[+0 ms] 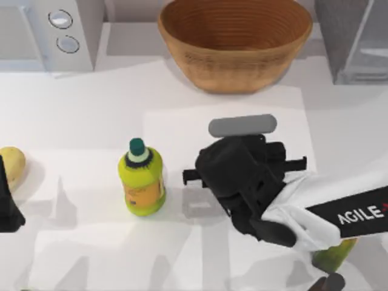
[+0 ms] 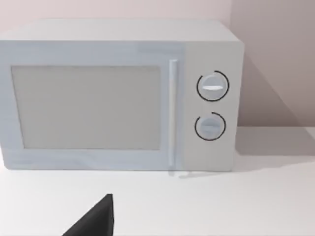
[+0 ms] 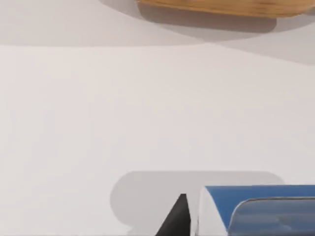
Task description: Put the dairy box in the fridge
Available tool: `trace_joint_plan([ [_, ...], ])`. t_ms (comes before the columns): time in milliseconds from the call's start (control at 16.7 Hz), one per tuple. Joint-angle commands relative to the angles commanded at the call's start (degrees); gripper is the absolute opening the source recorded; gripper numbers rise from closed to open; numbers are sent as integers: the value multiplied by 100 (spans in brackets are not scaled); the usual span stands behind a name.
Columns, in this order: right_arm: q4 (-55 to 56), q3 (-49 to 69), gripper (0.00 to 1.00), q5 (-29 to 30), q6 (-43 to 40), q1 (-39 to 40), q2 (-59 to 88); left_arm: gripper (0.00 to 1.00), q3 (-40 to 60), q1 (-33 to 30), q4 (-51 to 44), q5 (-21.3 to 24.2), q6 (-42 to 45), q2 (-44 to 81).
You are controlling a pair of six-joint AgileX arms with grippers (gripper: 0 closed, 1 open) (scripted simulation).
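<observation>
At the far left edge of the white tabletop (image 1: 85, 109) the left hand (image 1: 7, 203) sits parked as a dark shape beside a pale yellow rounded potato-like object (image 1: 12, 162); whether its fingers are spread or pressed together cannot be told. Behind it, at the back left, stands a white boxy microwave with two round knobs (image 1: 60, 30), whose smooth pale door panel and vertical handle face the left wrist camera. Nearer the middle, an upright yellow-green plastic bottle with a dark green cap (image 1: 142, 180) stands alone. At the back centre rests a round woven wicker basket (image 1: 235, 42), ribbed and tan. Just right of centre the black right hand (image 1: 242, 179) hangs low over the tabletop on its white arm. In the right wrist view, a small carton with a blue top and white edge, the dairy box (image 3: 246, 201), sits close under the camera next to a dark finger (image 3: 176, 219); its long axis and heading cannot be told, nor whether the fingers pinch it. At the back right corner stands the grey boxy fridge with a pale translucent door panel (image 1: 354, 39).
</observation>
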Motion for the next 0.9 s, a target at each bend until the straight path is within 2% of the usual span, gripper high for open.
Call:
trace_joint_plan([
  [420, -1412, 699, 0, 288, 112, 97, -1208, 100, 0, 0, 0, 0, 0, 0],
  [900, -1545, 769, 0, 339, 142, 59, -1358, 100, 0, 0, 0, 0, 0, 0],
])
